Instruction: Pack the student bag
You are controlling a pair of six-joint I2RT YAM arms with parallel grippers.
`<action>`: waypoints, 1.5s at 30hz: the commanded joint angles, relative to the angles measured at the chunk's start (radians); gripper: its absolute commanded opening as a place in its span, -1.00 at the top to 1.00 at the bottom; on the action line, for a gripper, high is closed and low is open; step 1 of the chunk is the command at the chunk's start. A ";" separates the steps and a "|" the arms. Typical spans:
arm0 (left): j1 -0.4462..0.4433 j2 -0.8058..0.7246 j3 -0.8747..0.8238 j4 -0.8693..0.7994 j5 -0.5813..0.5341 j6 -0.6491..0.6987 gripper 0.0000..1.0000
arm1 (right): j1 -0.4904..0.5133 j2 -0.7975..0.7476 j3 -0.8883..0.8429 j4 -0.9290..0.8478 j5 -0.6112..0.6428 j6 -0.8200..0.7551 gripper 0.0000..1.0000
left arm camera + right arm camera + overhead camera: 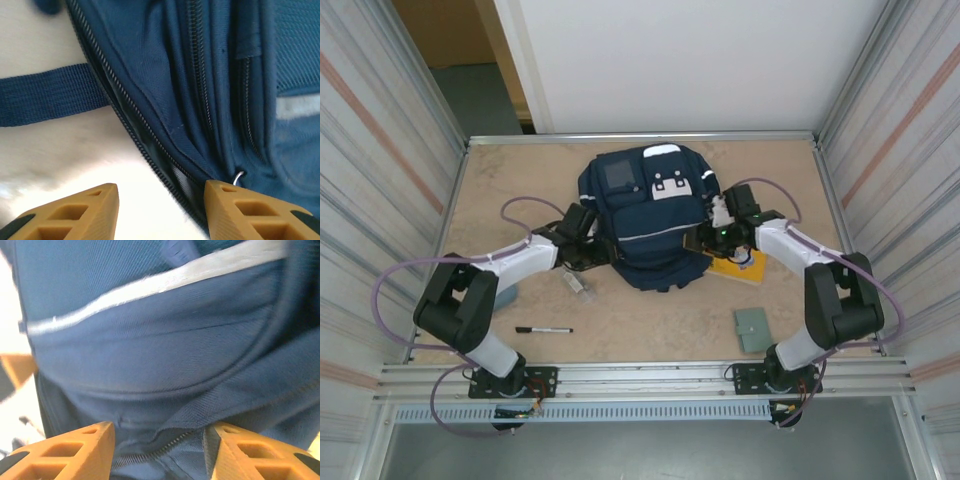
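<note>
The student bag (pixel 645 215), navy blue with pale stripes and a white patch, lies flat in the middle of the table. My left gripper (pixel 603 251) is at its lower left edge. In the left wrist view the gripper (pixel 161 212) is open, the bag's open zipper edge (pixel 150 155) runs between the fingers, and the right fingertip (pixel 240 210) rests against the fabric. My right gripper (pixel 703 240) is at the bag's lower right side. Seen from the right wrist, it (pixel 159 450) stands open astride a fold of bag fabric (pixel 150 340) and a zipper (pixel 167 442).
A yellow flat item (pixel 740 265) lies under the right wrist. A grey-green wallet (pixel 753 328) sits at the front right. A black pen (pixel 545 329), a small clear object (pixel 577 283) and a grey-blue item (pixel 506 297) lie at the front left. Striped walls stand at the sides of the table and a white panel at the back.
</note>
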 commanded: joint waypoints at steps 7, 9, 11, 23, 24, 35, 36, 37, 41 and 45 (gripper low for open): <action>0.181 0.020 0.192 -0.157 0.147 0.123 0.04 | 0.063 0.208 0.186 -0.017 -0.155 -0.059 0.08; 0.180 0.017 0.206 -0.158 0.190 0.130 0.04 | 0.044 0.231 0.213 -0.054 -0.140 -0.080 0.07; 0.178 0.013 0.219 -0.165 0.233 0.158 0.05 | 0.018 0.228 0.206 -0.055 -0.129 -0.089 0.05; 0.088 0.004 0.311 -0.193 0.180 0.252 0.04 | -0.066 0.092 0.216 -0.013 0.292 0.050 -0.16; 0.078 0.020 0.319 -0.199 0.164 0.241 0.04 | -0.067 0.084 0.229 -0.047 0.343 0.058 -0.17; 0.063 0.136 0.353 -0.201 0.077 0.131 -0.06 | -0.058 -0.213 0.062 -0.131 0.510 0.052 -0.21; 0.062 0.147 0.361 -0.200 0.082 0.124 -0.08 | -0.057 -0.238 0.052 -0.144 0.511 0.046 -0.22; 0.058 0.158 0.365 -0.199 0.070 0.118 -0.09 | -0.054 -0.264 0.046 -0.156 0.512 0.042 -0.22; 0.055 0.201 0.381 -0.229 0.004 0.075 -0.15 | -0.049 -0.332 0.032 -0.202 0.551 0.028 -0.24; 0.056 0.235 0.382 -0.173 0.024 0.071 -0.10 | -0.048 -0.365 0.026 -0.209 0.585 -0.011 -0.26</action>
